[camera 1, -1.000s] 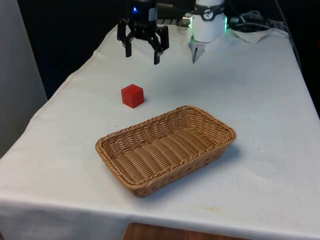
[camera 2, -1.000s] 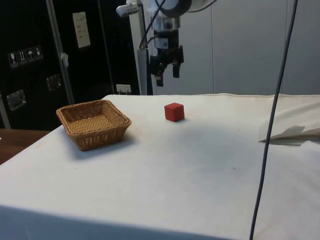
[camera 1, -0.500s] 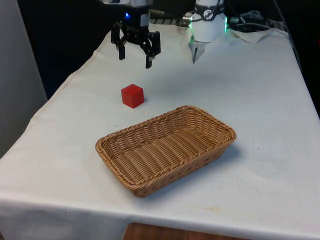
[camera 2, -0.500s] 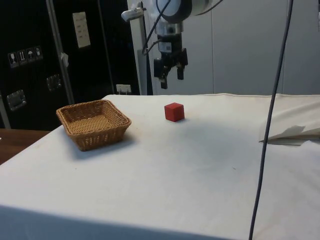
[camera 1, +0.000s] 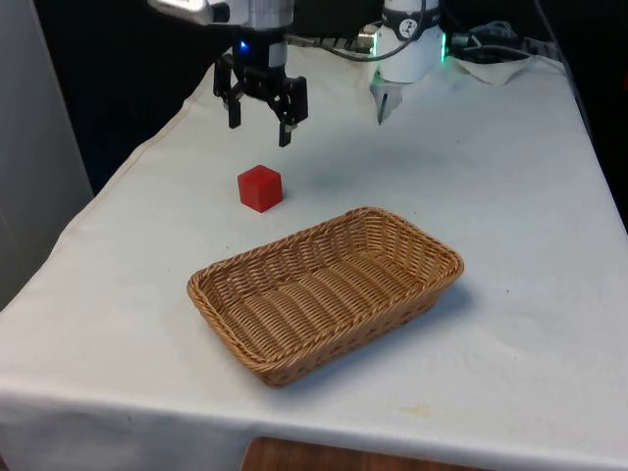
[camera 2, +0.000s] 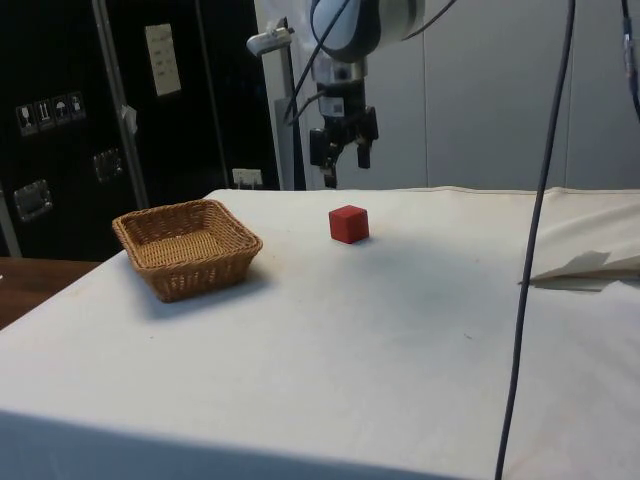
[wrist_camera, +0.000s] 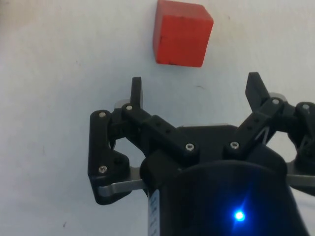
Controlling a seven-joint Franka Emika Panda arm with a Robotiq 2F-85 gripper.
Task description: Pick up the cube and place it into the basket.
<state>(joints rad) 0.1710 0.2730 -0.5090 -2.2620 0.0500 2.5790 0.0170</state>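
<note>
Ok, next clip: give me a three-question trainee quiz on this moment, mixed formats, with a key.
1. True or false: the small red cube already lies inside the woven wicker basket.
2. Multiple choice: the black two-finger gripper is A) shut on the cube, B) open in the air above the white cloth, apart from the cube, C) inside the basket.
3. Fill in: in the front view the cube sits on the cloth beyond the basket's ____ end.

Key: 1 false; 2 B; 3 left.

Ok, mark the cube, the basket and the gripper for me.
cube (camera 1: 260,187), front view, on its front face.
basket (camera 1: 432,242), front view, on its far rim.
gripper (camera 1: 259,124), front view, midway between its open fingertips.
</note>
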